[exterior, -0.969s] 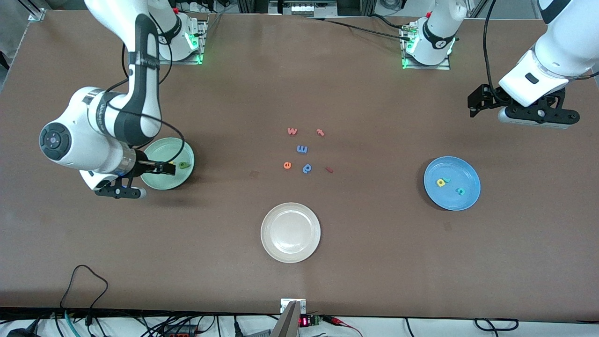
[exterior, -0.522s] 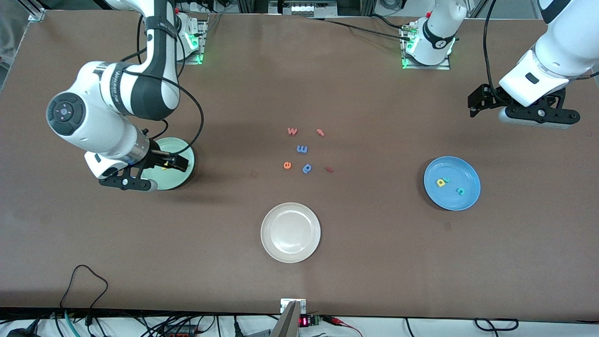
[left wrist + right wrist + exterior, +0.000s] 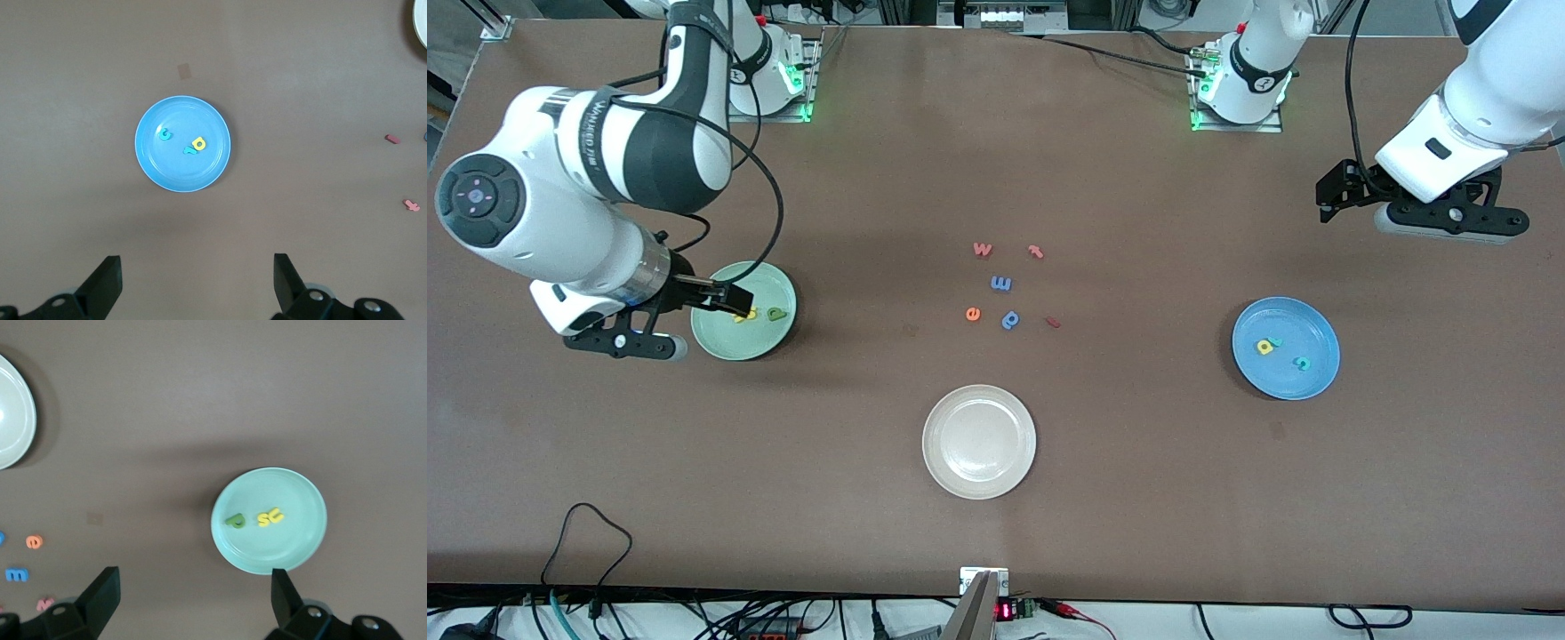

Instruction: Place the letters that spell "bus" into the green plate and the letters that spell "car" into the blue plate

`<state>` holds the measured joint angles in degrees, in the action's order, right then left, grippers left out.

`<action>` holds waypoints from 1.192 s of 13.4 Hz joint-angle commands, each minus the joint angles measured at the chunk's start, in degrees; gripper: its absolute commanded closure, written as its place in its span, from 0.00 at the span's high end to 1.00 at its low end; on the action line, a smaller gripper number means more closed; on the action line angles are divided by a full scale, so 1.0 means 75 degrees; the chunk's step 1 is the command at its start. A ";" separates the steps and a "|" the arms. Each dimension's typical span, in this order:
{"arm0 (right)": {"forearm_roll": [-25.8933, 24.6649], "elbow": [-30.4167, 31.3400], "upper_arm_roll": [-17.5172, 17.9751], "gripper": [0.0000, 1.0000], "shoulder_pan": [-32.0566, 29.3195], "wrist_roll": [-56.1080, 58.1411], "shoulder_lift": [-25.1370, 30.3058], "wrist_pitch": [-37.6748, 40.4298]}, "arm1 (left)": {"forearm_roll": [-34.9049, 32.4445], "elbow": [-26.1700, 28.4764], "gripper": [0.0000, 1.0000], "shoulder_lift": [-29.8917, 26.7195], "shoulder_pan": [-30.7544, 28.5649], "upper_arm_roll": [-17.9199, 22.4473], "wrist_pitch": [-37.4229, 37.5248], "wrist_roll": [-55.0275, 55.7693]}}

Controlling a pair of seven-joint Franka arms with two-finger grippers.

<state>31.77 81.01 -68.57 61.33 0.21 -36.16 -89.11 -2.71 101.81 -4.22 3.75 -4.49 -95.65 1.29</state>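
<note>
The green plate [image 3: 743,342] is seen at the middle left of the front frame, with a green letter [image 3: 778,313] and two yellow letters [image 3: 745,315] lying in it; in the right wrist view the yellow "s" [image 3: 265,518] and "u" [image 3: 277,516] are shown touching, just beside the green one [image 3: 235,520]. The right gripper [image 3: 725,298] is held over this plate, fingers spread wide and holding nothing. The blue plate [image 3: 1307,382] is seen at the middle right, holding a teal "c" [image 3: 165,134], a yellow "a" [image 3: 198,143] and a teal "r" [image 3: 189,151]. The left gripper [image 3: 1327,200] is kept waiting at the upper right, fingers wide and holding nothing. Spare letters [image 3: 1001,284] are scattered at the centre, and a white plate [image 3: 979,442] is seen below them.
</note>
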 commanded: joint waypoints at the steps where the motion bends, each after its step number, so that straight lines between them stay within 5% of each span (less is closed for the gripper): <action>1: -0.0753 -0.0968 0.0832 1.00 -0.1120 -0.0064 0.0530 0.0666 | -0.0130 -0.0087 1.00 -0.0047 0.0004 -0.0022 0.0143 0.0004; 4: -0.1552 -0.1005 0.3263 1.00 -0.3329 -0.0017 0.1561 0.0573 | -0.0130 -0.0087 1.00 -0.0047 0.0004 -0.0011 0.0143 0.0004; 7: -0.2534 -0.0935 0.4650 1.00 -0.4681 -0.0040 0.1996 0.0631 | -0.0130 -0.0087 1.00 -0.0047 0.0004 -0.0022 0.0143 0.0004; 12: -0.3344 -0.0514 0.7813 1.00 -0.7914 -0.0017 0.3026 0.0702 | -0.0130 -0.0087 1.00 -0.0047 0.0016 -0.0023 0.0143 0.0004; 14: -0.4116 -0.0151 0.8542 1.00 -0.8422 -0.0017 0.3425 0.0609 | -0.0130 -0.0087 1.00 -0.0047 0.0016 -0.0023 0.0143 0.0004; 16: -0.4202 0.0376 0.8592 1.00 -0.8435 -0.0017 0.3661 0.0130 | -0.0130 -0.0087 1.00 -0.0047 0.0016 -0.0023 0.0143 0.0004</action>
<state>1.83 77.99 -6.56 -0.84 0.39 -12.08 -84.62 -2.72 101.78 -4.22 3.74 -4.51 -95.63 1.29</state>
